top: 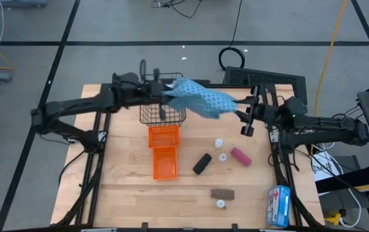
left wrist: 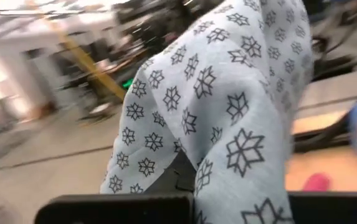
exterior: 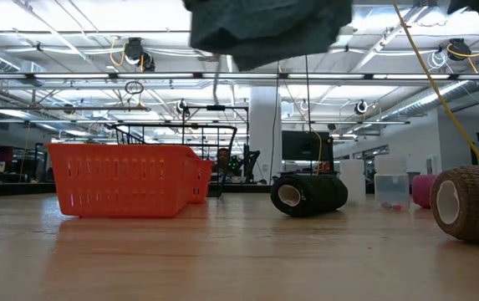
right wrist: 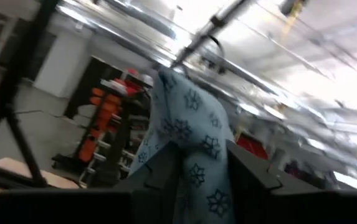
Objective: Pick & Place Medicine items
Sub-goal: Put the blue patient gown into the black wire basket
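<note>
Pouch [top: 200, 100] between both pincers

Three white vials [top: 219, 143], two orange baskets [top: 163, 136], one pouch [top: 200, 98]

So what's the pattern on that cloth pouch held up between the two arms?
Dark snowflake-like stars on the light blue cloth pouch, clearest in the left wrist view.
</note>
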Robot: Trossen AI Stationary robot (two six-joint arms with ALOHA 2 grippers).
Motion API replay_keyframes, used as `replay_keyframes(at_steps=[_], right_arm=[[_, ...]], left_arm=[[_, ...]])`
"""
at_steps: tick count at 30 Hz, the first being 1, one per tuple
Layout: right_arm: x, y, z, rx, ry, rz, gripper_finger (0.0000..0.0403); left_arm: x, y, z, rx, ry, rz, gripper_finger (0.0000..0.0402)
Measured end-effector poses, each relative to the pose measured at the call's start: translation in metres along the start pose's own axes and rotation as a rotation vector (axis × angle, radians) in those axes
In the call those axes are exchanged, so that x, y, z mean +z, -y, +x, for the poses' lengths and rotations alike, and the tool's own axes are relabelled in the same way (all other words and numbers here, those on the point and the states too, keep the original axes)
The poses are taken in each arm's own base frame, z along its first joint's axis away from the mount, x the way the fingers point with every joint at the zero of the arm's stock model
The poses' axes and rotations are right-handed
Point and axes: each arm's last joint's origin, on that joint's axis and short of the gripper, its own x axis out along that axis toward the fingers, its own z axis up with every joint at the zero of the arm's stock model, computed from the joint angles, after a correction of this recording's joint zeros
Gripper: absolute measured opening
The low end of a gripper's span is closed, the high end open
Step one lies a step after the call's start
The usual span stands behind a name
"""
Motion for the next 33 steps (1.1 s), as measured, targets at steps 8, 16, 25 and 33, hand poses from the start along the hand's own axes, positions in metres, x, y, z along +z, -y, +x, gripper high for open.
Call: replay_keyframes(at_steps=[8, 16, 25, 33], right_arm=[[-0.015, 0.004, -0.002, -0.195, -0.207, 0.071, 0.0163], [-0.024, 0.007, -0.004, -0.259, -0.314, 0.052, 0.0213], [-0.036, 0.006, 0.000, -0.247, -0.375, 0.043, 0.0210], [-0.048, 0.002, 0.007, -0.229, -0.427, 0.028, 0.0207]], left_arm=[[0.016, -0.009, -0.045, 0.266, -0.147, 0.059, 0.0009], [0.006, -0.013, -0.050, 0.665, -0.431, 0.208, 0.0013], [-0.037, -0.004, -0.005, 0.893, -0.658, 0.214, 0.0011], [-0.091, 0.002, 0.035, 1.049, -0.894, 0.369, 0.0009]])
